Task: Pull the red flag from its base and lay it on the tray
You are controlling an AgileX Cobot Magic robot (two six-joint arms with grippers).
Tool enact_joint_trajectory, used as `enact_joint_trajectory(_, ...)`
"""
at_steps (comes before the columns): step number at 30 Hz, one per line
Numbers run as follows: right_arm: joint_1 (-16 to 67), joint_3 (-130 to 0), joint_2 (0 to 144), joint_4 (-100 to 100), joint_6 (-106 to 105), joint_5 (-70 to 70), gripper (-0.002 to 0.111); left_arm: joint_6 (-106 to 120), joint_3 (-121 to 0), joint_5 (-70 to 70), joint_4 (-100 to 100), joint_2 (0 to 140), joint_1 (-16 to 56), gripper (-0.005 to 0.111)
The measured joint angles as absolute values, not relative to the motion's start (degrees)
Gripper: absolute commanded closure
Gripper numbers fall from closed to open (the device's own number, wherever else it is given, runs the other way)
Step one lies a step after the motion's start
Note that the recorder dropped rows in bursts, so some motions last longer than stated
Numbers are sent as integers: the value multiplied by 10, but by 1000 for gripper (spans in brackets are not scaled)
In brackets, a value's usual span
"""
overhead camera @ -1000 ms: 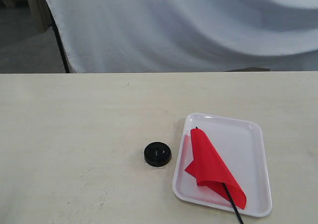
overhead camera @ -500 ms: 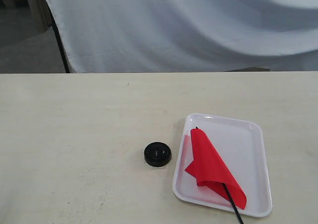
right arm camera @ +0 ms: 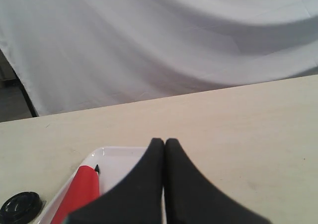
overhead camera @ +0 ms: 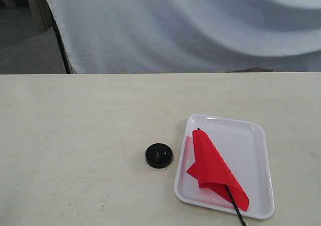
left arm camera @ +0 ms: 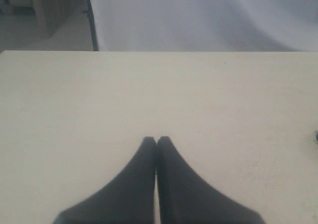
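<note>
The red flag [overhead camera: 213, 168] lies in the tray [overhead camera: 251, 136], pole end overhanging the rim; the base [overhead camera: 159, 155] sits just beside on the tabletop [overhead camera: 75, 136]. The left fingers [left arm camera: 139, 184] and right fingers [right arm camera: 144, 184] are clenched, empty

Soft even daylight, blurred wrist views.

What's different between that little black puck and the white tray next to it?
The base is round and black; the tray is rectangular and white. The base is much smaller than the tray. The base holds nothing; the tray holds the red flag. Both rest on the table, side by side without touching.
</note>
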State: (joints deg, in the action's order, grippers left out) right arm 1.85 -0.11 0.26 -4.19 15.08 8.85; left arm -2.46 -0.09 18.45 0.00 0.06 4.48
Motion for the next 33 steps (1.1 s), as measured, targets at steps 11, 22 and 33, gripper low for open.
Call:
enact_joint_trajectory(11,19,-1,3,-50,119,109,109,-25,-1,185,0,1,45,107)
enact_joint_trajectory(22,19,-1,3,-50,92,125,109,-25,-1,185,0,1,45,107)
enact_joint_trajectory(33,19,-1,3,-50,92,125,109,-25,-1,185,0,1,45,107)
